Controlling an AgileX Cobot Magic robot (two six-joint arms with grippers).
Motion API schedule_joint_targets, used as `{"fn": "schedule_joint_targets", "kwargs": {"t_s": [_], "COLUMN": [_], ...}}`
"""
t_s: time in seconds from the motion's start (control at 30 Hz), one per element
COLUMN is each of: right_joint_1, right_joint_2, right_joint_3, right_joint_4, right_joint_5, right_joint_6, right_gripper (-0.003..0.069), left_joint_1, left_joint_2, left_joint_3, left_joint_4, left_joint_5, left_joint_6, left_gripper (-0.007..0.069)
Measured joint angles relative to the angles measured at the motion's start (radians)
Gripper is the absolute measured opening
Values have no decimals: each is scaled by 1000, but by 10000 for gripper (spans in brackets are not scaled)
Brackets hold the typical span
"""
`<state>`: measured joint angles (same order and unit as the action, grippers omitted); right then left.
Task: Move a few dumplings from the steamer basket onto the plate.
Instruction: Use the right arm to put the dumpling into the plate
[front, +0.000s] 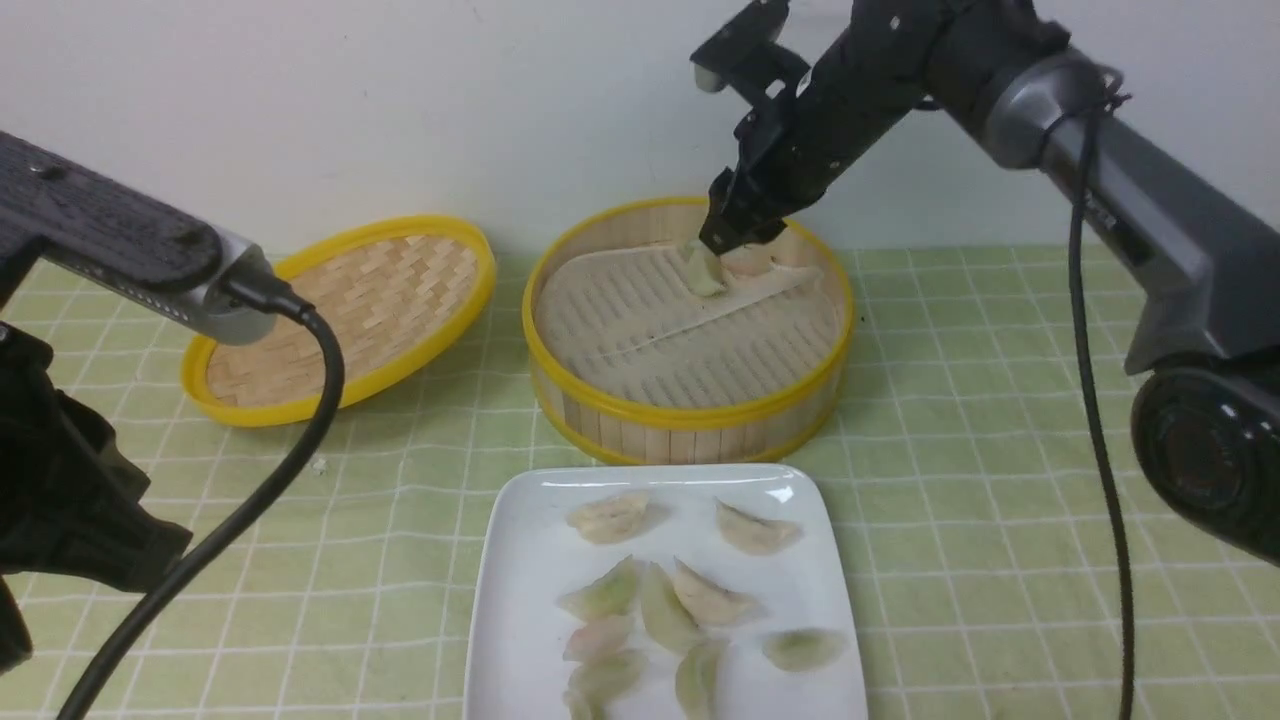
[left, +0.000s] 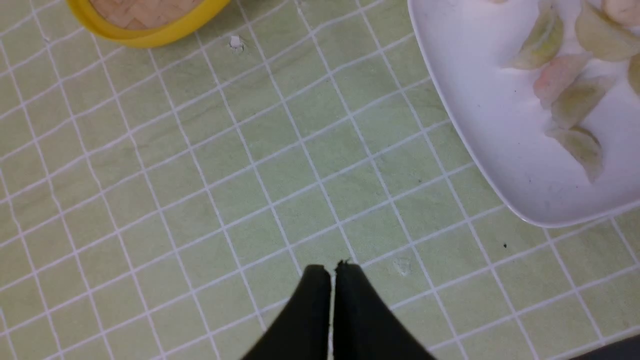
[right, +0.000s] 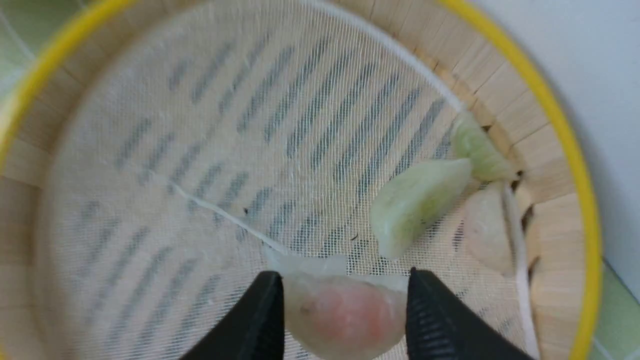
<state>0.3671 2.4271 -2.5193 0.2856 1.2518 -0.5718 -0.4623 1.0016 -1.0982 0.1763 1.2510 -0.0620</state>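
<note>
Furthest left, our left hand (left: 332, 270) hangs clenched and empty over the pale green checked cloth (left: 200, 175) on the table, well apart from the work. Next comes the flat woven bamboo lid (front: 345, 310) with its yellow rim, lying beside the round bamboo steamer basket (front: 690, 425) with slat walls and yellow rims.

Inside the basket, over the whitish perforated liner (right: 200, 150), our right hand (right: 344, 280) is grasping a soft, translucent, crescent-shaped pinkish dumpling (right: 342, 312), with a finger pressed to either side. We cannot tell whether it has left the liner. A pale green dumpling (right: 417, 205) lies just beside it. Another green one (right: 480, 150) and an off-white one (right: 485, 225) sit against the far wall.

We judge the pinkish dumpling light, squashy and slick, with a skin that would tear or smear under a hard squeeze and might cling to the liner. The plump belly is the place to hold, not the thin pleated edge.

The basket's wall stands close behind the hand, so we would want to rise above the yellow rim before coming forward. The glossy white square-ish plate (front: 520, 600) sits just in front of the basket and already carries several dumplings (front: 665, 610). Bare room shows along its left side and at its far right corner. The right arm reaches in from the right, with open cloth beneath it.
</note>
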Motion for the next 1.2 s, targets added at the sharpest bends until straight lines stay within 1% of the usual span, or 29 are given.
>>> {"fn": "schedule_joint_targets", "kwargs": {"t_s": [0.1, 0.2, 0.33, 0.4, 0.43, 0.47, 0.5, 0.57, 0.7, 0.77, 0.9, 0.97, 1.0, 1.03, 1.1, 1.13, 1.2], "right_joint_1": [-8, -18, -19, -11, -7, 7, 12, 56, 115, 125, 127, 127, 127, 127, 127, 127, 127], "right_joint_2": [-57, -159, -379, -492, -523, -588, -611, -666, -676, -667, -647, -645, -645, -645, -645, -645, -645], "right_joint_3": [23, 135, 472, 670, 728, 860, 914, 1085, 1272, 1325, 1349, 1349, 1349, 1349, 1349, 1349, 1348], "right_joint_4": [4, 8, 40, 89, 112, 146, 162, 206, 220, 220, 221, 224, 229, 236, 239, 239, 239], "right_joint_5": [1, 0, -3, -3, -4, -5, -11, -76, -259, -351, -447, -455, -458, -461, -462, -461, -451], "right_joint_6": [92, 159, 175, 175, 173, 158, 148, 116, 93, 91, 100, 103, 104, 105, 106, 107, 116], "right_gripper": [289, 289, 289, 289, 289, 289, 289, 289, 289, 289, 293, 316, 342, 425, 486, 569, 622], "left_joint_1": [0, 0, 0, 0, 0, 0, 0, 0, 0, 0, 0, 0, 0, 0, 0, 0, 0], "left_joint_2": [0, 0, 0, 0, 0, 0, 0, 0, 0, 0, 0, 0, 0, 0, 0, 0, 0], "left_joint_3": [0, 0, 0, 0, 0, 0, 0, 0, 0, 0, 0, 0, 0, 0, 0, 0, 0], "left_joint_4": [6, 7, 4, 0, 0, -1, -2, -2, -6, -5, -7, -8, -8, -8, -9, -9, -13], "left_joint_5": [-8, -23, -26, -33, -37, -51, -60, -81, -105, -106, -106, -106, -106, -106, -106, -106, -106], "left_joint_6": [0, 0, -1, -1, -1, -1, -1, -1, -1, -1, -1, -1, -1, -1, -1, -1, -1], "left_gripper": [-6, -6, -6, -6, -6, -6, -6, -6, -6, -6, -6, -6, -6, -6, -6, -6, -6]}}
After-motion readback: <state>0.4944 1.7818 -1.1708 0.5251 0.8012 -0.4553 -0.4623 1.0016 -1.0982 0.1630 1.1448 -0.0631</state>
